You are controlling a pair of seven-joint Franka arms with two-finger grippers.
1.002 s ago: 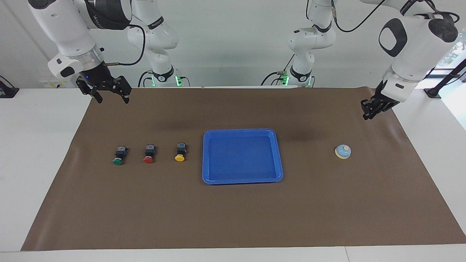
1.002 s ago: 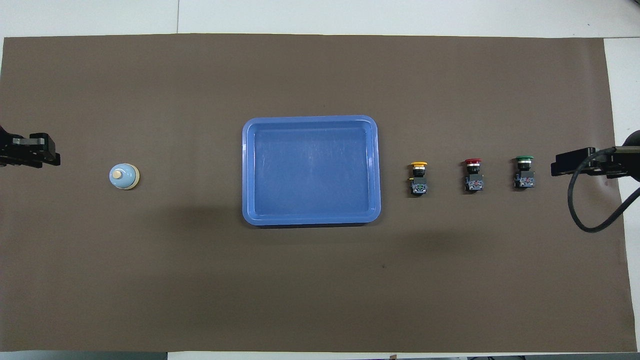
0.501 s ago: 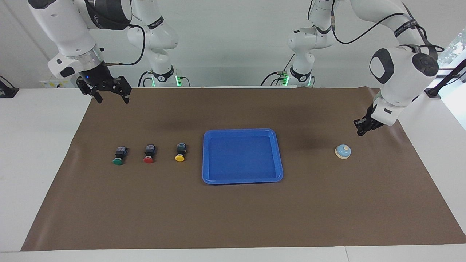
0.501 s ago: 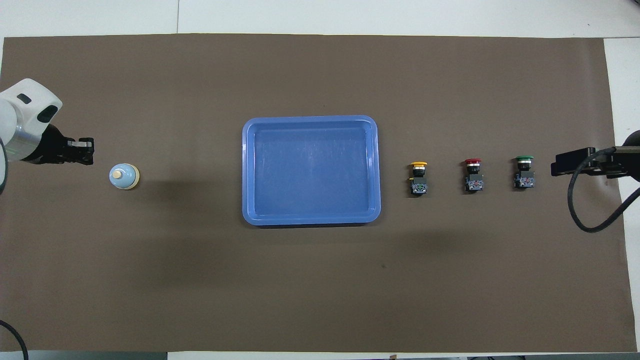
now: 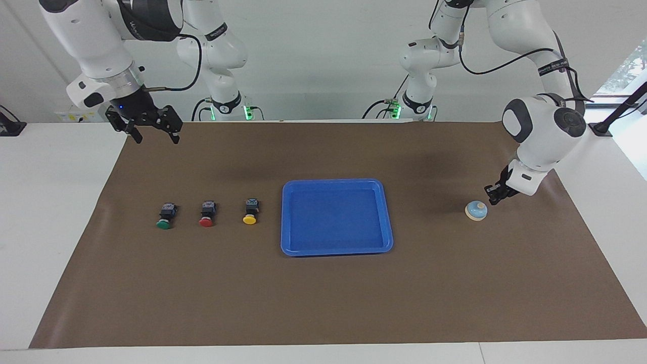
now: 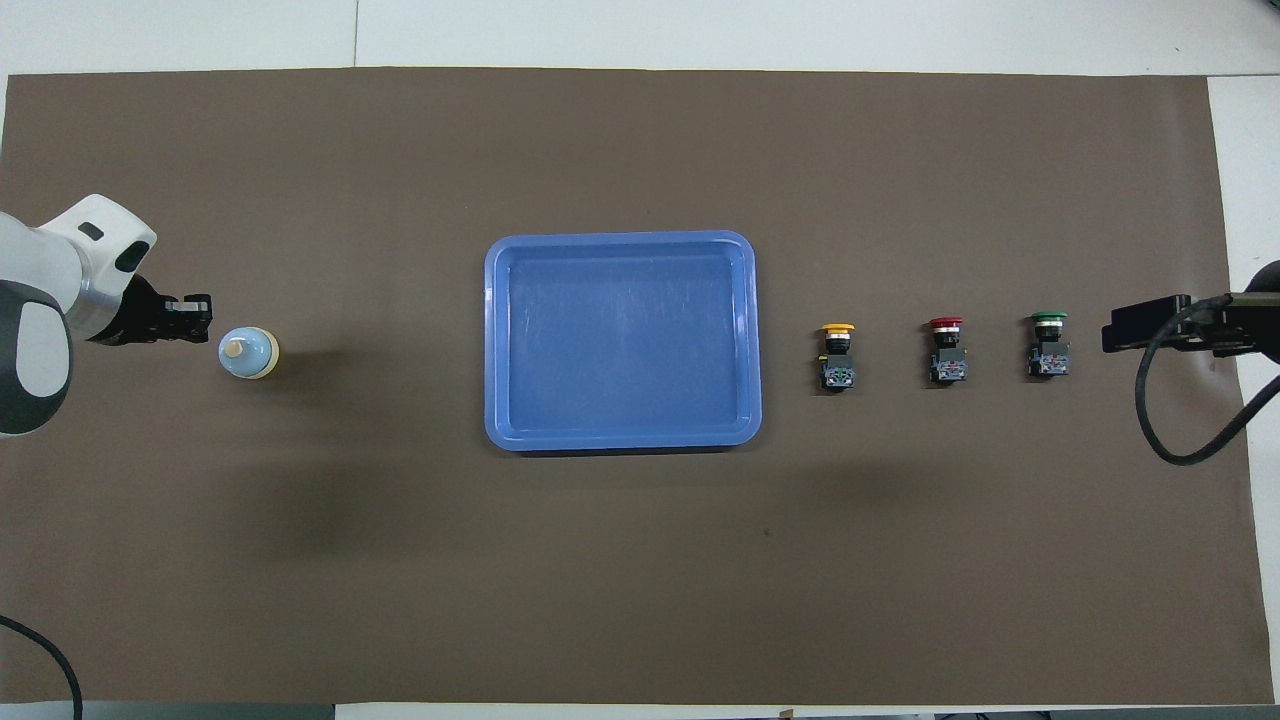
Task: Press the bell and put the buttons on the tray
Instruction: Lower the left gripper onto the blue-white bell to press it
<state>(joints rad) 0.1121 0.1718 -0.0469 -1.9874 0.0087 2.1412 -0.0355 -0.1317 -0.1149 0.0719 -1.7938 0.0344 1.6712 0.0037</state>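
Note:
The light-blue bell (image 5: 476,210) (image 6: 248,353) sits on the brown mat toward the left arm's end. My left gripper (image 5: 491,196) (image 6: 200,318) is shut and hangs low just beside the bell, clear of it. The empty blue tray (image 5: 335,248) (image 6: 620,440) lies mid-table. The yellow button (image 5: 250,211) (image 6: 838,356), red button (image 5: 207,214) (image 6: 946,350) and green button (image 5: 165,216) (image 6: 1047,344) lie in a row toward the right arm's end. My right gripper (image 5: 150,130) (image 6: 1135,328) is open, raised over the mat's end, waiting.
A brown mat (image 5: 323,303) covers most of the white table (image 5: 50,212). A black cable (image 6: 1165,420) hangs from the right arm over the mat's edge.
My left arm has swung down and toward the bell, its gripper now low beside it. The right arm, bell, tray and buttons have not moved.

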